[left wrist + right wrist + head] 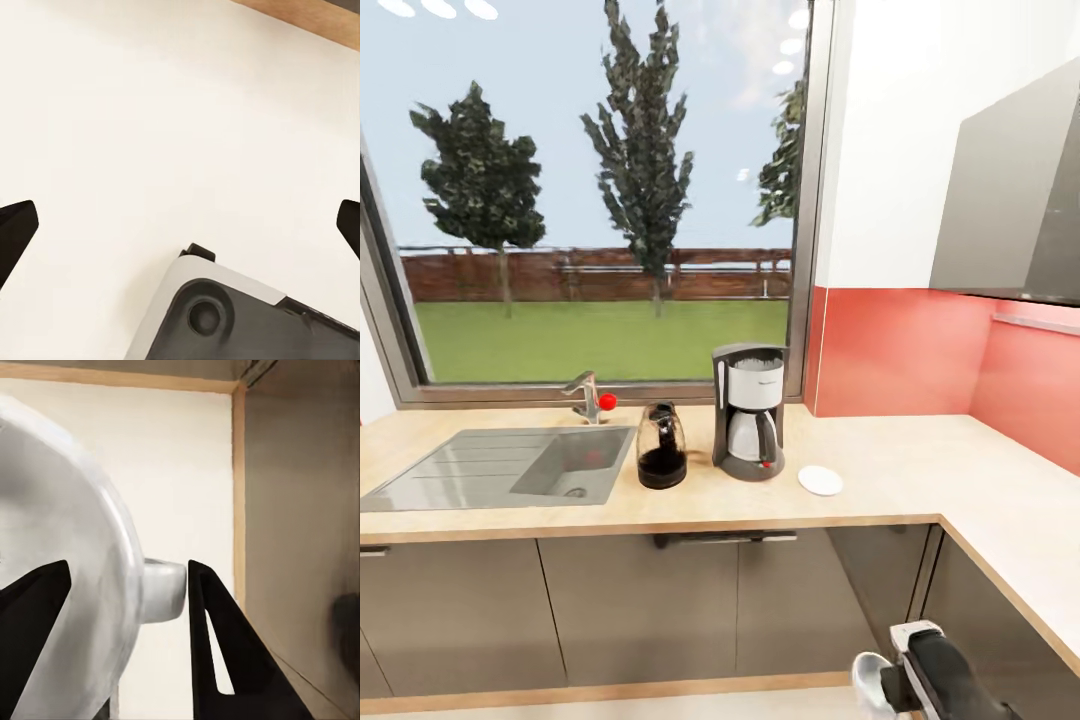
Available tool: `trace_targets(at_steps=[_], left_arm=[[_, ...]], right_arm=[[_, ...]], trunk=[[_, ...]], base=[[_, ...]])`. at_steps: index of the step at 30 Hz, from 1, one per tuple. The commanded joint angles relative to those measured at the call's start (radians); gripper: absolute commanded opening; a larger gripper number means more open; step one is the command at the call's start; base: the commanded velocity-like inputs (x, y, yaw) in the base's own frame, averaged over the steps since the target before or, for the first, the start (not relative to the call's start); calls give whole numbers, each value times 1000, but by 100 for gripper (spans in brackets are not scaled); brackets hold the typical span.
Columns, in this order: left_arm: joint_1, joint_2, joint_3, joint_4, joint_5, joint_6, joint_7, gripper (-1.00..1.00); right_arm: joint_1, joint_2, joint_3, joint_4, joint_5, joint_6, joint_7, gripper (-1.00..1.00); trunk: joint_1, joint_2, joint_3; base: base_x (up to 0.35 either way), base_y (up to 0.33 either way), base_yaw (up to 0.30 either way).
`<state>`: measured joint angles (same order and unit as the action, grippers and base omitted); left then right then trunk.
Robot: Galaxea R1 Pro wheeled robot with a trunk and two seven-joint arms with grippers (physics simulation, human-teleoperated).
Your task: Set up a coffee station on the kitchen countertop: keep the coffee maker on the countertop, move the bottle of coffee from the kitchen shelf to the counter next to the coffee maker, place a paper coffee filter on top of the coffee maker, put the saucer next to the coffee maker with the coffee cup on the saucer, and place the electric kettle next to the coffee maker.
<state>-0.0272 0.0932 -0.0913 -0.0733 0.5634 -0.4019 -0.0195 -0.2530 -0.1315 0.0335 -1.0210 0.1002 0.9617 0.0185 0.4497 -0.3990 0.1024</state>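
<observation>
coffee cup clamped between right gripper fingers, low before the cabinets. coffee maker on wooden surface, saucer just beside, coffee bottle on other side. left gripper fingers spread apart, holding nothing.

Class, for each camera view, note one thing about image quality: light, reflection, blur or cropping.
Head view: even daylight, ceiling lights reflected in the window, soft shadow under the coffee maker. Left wrist view: pale, nearly featureless floor, dark fingertips cropped at the edges. Right wrist view: the cup looms very close and soft-edged between the fingers.
</observation>
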Motion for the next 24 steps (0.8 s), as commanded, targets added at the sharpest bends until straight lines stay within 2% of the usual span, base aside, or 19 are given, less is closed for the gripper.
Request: trace_targets(at_steps=[1,3,6,15,19,21,24], left_arm=[[0,0,-9,1,10,-3,-3,100],[0,-1,-9,1,9,-3,-3,100],[0,-3,-10,1,9,-3,-3,100],[0,-21,-11,2,6,-3,-4,100],[0,-21,-11,3,6,-3,-4,100],[0,-21,-11,3,6,-3,-4,100],[0,-22,-11,3,6,-3,-4,100]], right_arm=[[0,-1,3,-84,6,63,5,-100],[0,-3,6,-217,3,85,13,-100],[0,-8,6,-319,0,85,33,-100],[0,-13,-2,-429,1,85,66,-100],[-24,-14,-2,-437,8,85,82,-100],[-62,-24,-2,-438,15,85,127,-100],[-145,-75,-3,-437,26,85,270,-100]], trunk=[[0,-1,0],[0,-1,0],[0,-1,0],[0,-1,0],[0,-1,0],[0,-1,0],[0,-1,0]], base=[[0,0,0],[0,0,0],[0,0,0],[0,0,0],[0,0,0],[0,0,0],[0,0,0]])
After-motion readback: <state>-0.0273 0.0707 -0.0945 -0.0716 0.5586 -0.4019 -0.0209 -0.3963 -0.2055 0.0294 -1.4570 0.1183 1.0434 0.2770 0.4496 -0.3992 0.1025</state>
